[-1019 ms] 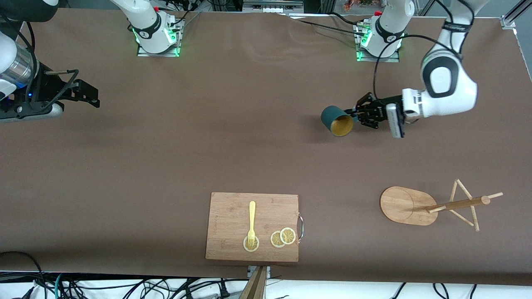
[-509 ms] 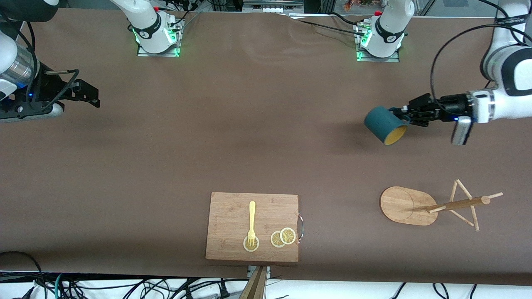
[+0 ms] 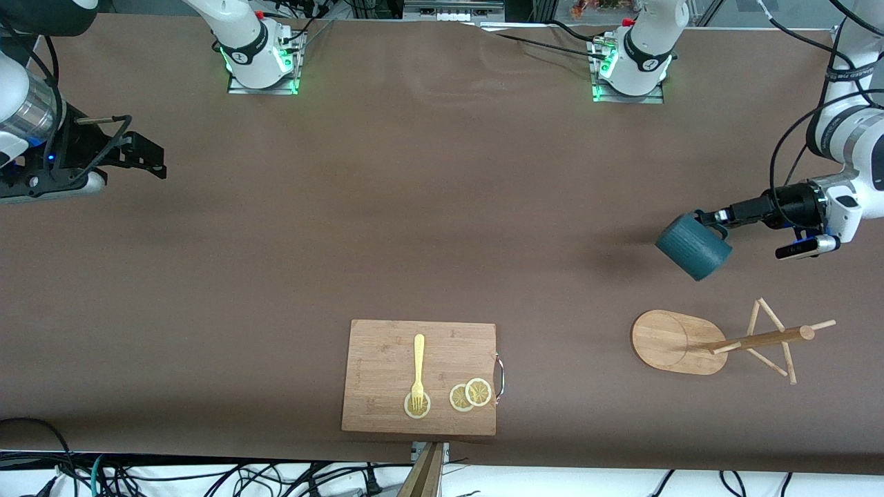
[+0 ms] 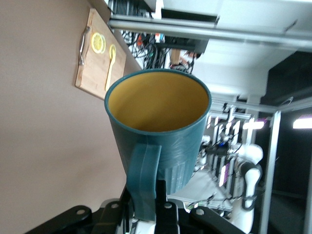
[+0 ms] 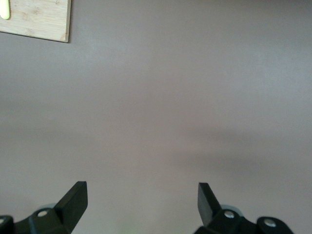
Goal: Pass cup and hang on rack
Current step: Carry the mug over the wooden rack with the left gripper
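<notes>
My left gripper (image 3: 711,219) is shut on the handle of the dark teal cup (image 3: 693,246) and holds it tilted in the air over the table, above the stretch of table just beyond the rack's base toward the arm bases. In the left wrist view the cup (image 4: 161,126) shows its ochre inside, with its handle clamped between my left gripper's (image 4: 146,207) jaws. The bamboo rack (image 3: 718,339) stands upright at the left arm's end, its post and pegs pointing up. My right gripper (image 3: 138,155) is open and empty, waiting at the right arm's end; it also shows in its wrist view (image 5: 141,197).
A wooden cutting board (image 3: 387,359) with a yellow fork (image 3: 418,369) and lemon slices (image 3: 469,395) lies near the table's front edge. It also shows in the left wrist view (image 4: 100,58).
My left gripper has carried the cup toward the left arm's end of the table and closer to the rack. The cup's mouth has turned away from the front camera. The right arm has not moved.
</notes>
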